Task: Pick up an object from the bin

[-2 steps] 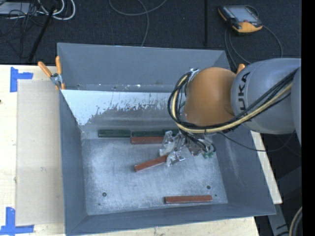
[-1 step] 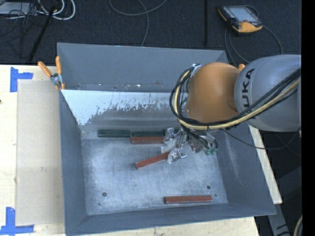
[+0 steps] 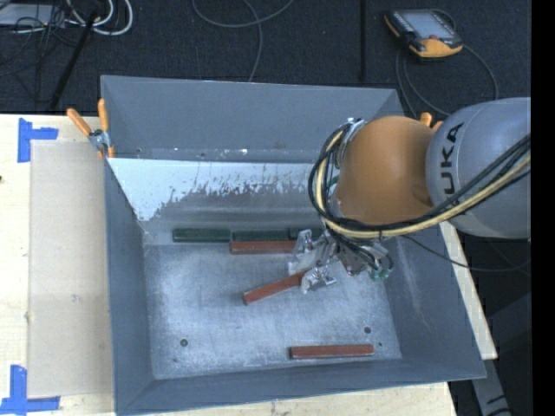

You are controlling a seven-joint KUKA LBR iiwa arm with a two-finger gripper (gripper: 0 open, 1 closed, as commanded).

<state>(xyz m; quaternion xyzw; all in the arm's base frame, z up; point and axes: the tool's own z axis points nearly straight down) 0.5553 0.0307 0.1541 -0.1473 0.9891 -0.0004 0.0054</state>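
Probably stiff and light, the middle stick (image 3: 270, 291); gripper (image 3: 316, 274) at its 2 o'clock end, opening I cannot tell; hold across its width.

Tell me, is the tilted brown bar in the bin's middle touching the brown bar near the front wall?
Apart. The camera view shows bare bin floor between the tilted brown bar and the front brown bar.

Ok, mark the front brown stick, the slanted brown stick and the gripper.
front brown stick (image 3: 331, 351): camera view, middle of its length.
slanted brown stick (image 3: 271, 290): camera view, middle of its visible length.
gripper (image 3: 315, 275): camera view, its metal tip, at the slanted stick's upper end.
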